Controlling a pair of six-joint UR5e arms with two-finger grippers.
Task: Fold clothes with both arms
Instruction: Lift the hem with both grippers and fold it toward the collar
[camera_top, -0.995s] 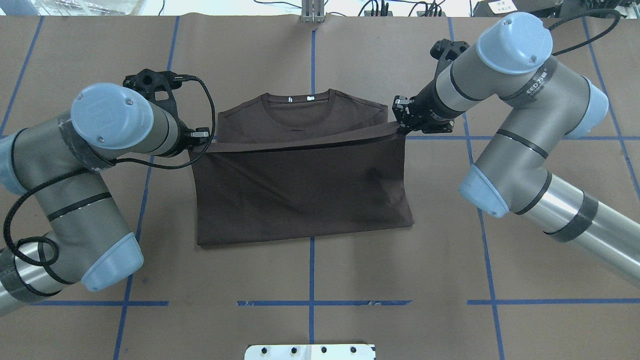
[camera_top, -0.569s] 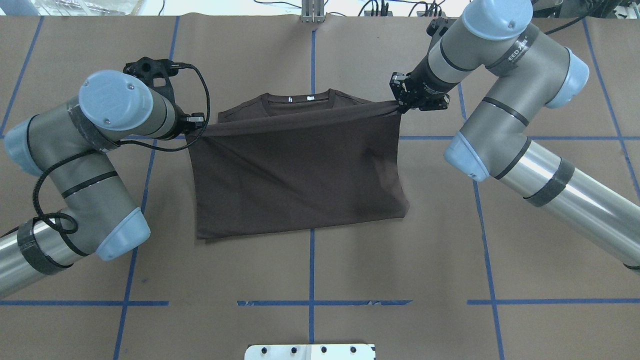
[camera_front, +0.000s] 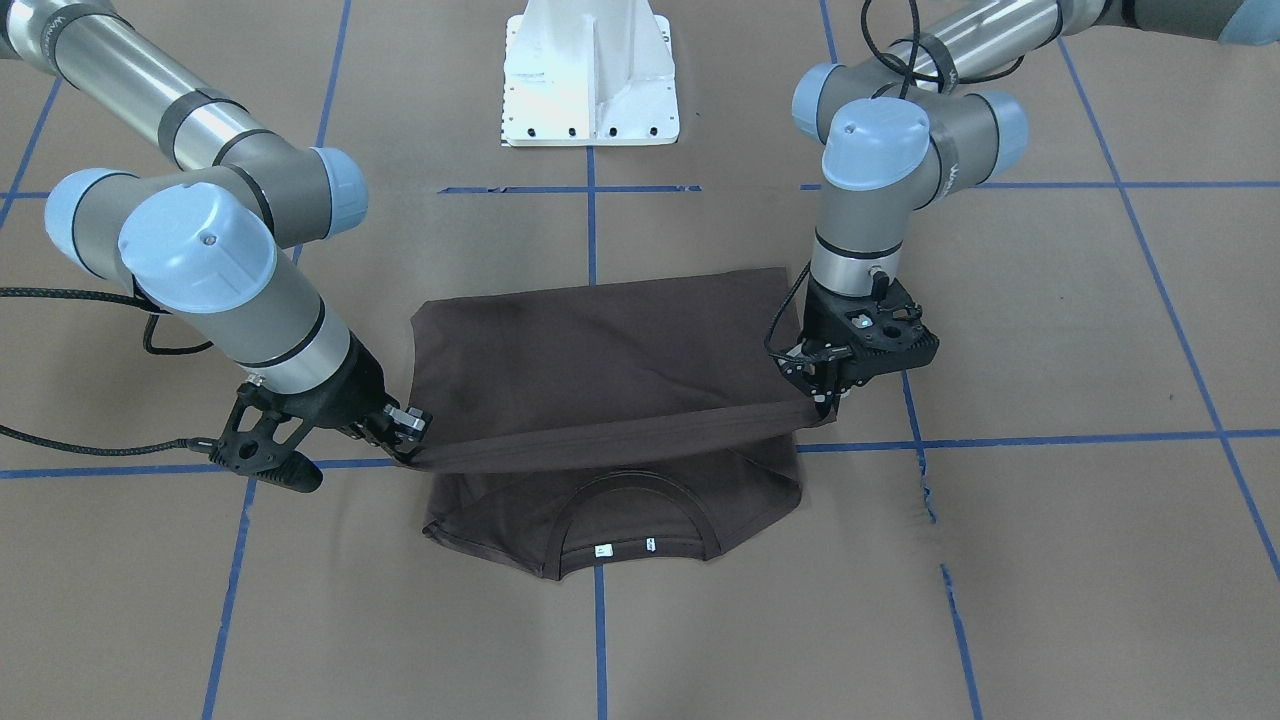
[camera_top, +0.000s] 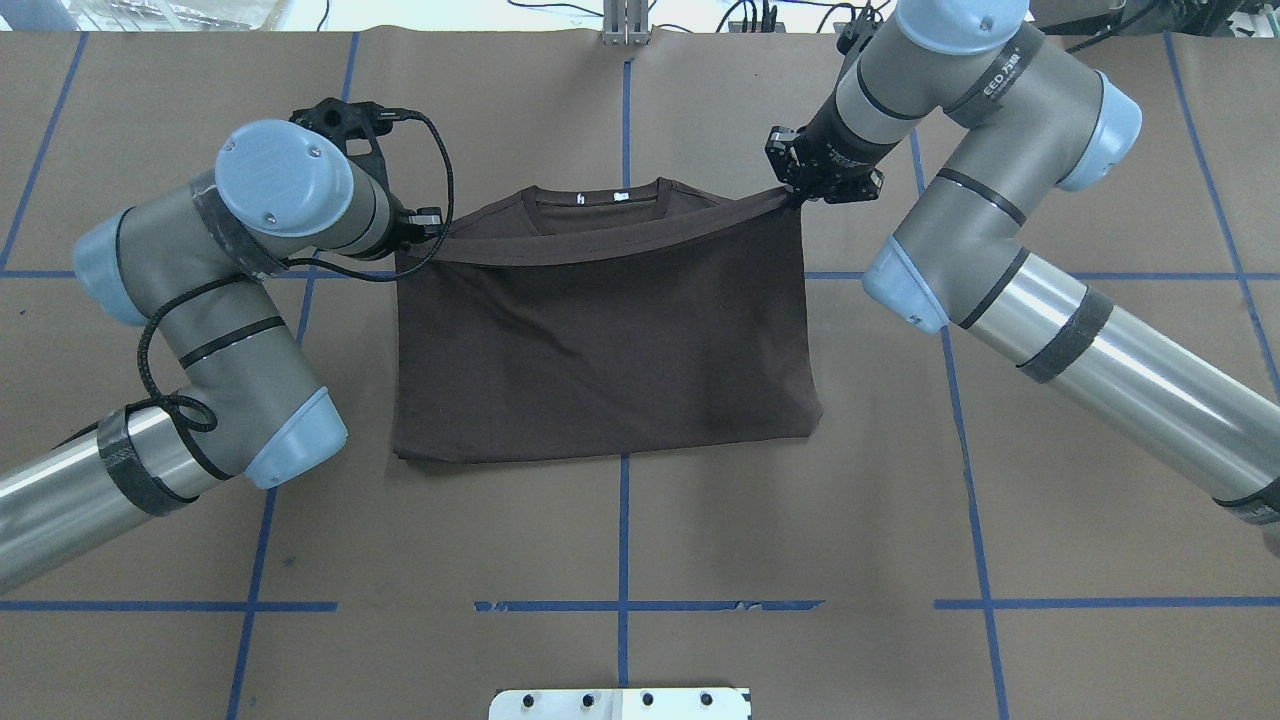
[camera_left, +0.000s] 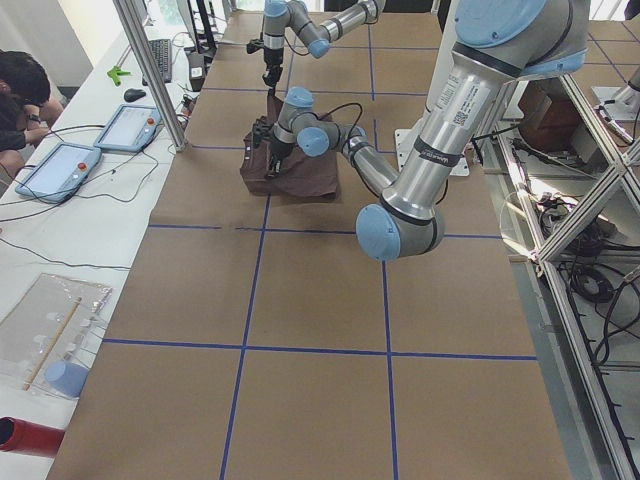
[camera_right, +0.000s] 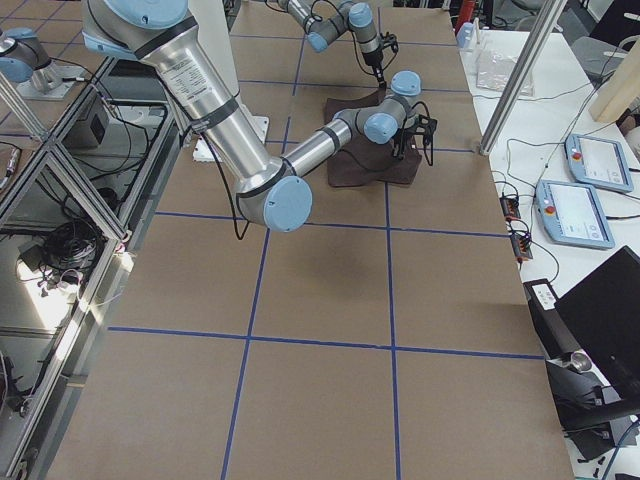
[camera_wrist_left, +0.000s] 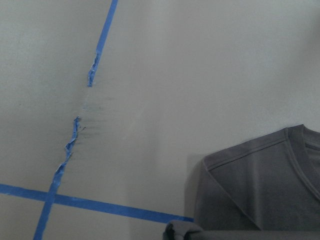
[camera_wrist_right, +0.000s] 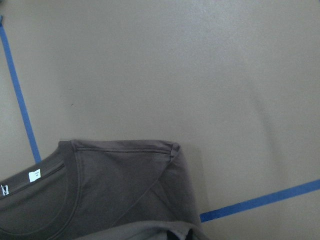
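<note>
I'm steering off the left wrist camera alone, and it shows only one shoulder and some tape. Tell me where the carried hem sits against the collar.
Observer: Overhead, the hem is stretched between both claws and reaches the collar front. The white neck tags lie uncovered.
Operator: Report the right claw.
Observer: The right claw is shut on one hem corner of the T-shirt.
Operator: Now compare the left claw.
Observer: The left claw is shut on the other corner, nearer the robot, so the hem runs skewed.
</note>
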